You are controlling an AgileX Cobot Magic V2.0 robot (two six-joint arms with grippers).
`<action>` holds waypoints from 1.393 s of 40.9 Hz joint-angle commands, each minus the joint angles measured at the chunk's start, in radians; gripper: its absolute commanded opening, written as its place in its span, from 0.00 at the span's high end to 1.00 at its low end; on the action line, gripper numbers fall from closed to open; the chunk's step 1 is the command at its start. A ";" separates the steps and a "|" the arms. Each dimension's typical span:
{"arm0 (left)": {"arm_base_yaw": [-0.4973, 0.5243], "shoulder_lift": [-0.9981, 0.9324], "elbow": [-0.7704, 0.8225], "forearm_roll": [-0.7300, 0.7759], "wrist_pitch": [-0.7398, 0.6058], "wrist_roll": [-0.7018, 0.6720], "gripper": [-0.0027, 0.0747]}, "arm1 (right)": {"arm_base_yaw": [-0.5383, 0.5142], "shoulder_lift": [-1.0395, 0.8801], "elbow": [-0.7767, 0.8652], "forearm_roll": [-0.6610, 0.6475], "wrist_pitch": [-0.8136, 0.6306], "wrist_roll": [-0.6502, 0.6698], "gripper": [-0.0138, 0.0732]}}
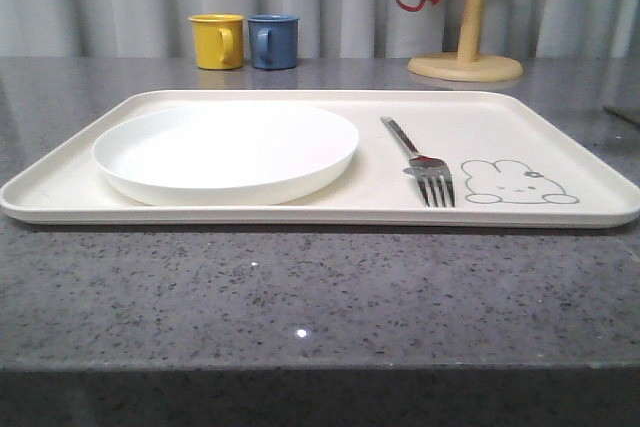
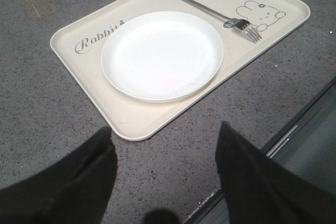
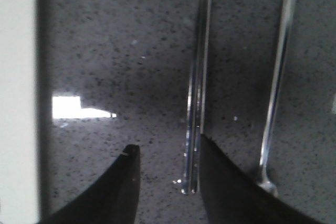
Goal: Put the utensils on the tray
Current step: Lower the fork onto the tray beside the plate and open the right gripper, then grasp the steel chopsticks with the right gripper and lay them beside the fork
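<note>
Right gripper (image 3: 165, 182) open, low center of frame, beside metal sticks (image 3: 195, 103): thin, stiff, slick, prob light; pinch both mid-length

"Rabbit" in grey script on the cream tray (image 2: 94, 51), near one short end, just beside the white plate (image 2: 161, 55), no other readable text

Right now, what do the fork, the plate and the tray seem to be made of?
Fork: polished metal, probably steel, with bright mirror glints. Plate: glossy white, ceramic or melamine; the look leaves it open. Tray: matte cream, likely plastic, with a printed rabbit.
</note>
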 commanded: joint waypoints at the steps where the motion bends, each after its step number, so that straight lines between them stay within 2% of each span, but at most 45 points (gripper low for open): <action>1: -0.008 0.006 -0.024 -0.001 -0.077 -0.011 0.44 | -0.045 -0.023 -0.019 0.028 0.056 -0.079 0.49; 11: -0.008 0.006 -0.024 -0.001 -0.077 -0.011 0.44 | -0.090 0.043 -0.019 0.015 0.046 -0.096 0.49; 25: -0.008 0.006 -0.024 -0.001 -0.077 -0.011 0.44 | -0.092 0.119 -0.019 0.017 0.061 -0.096 0.49; 27: -0.008 0.006 -0.024 -0.001 -0.077 -0.011 0.44 | -0.092 0.123 -0.019 0.019 0.071 -0.097 0.51; 33: -0.008 0.006 -0.024 -0.001 -0.077 -0.011 0.44 | -0.092 0.124 -0.019 0.023 0.078 -0.097 0.72; 37: -0.008 0.006 -0.024 -0.001 -0.077 -0.011 0.44 | -0.092 0.124 -0.019 0.024 0.077 -0.097 0.80; 48: -0.008 0.006 -0.024 -0.001 -0.077 -0.011 0.44 | -0.074 0.101 -0.028 0.078 0.103 -0.097 0.80; 57: -0.008 0.006 -0.024 -0.001 -0.077 -0.011 0.44 | 0.056 0.044 -0.033 0.171 0.098 -0.097 0.80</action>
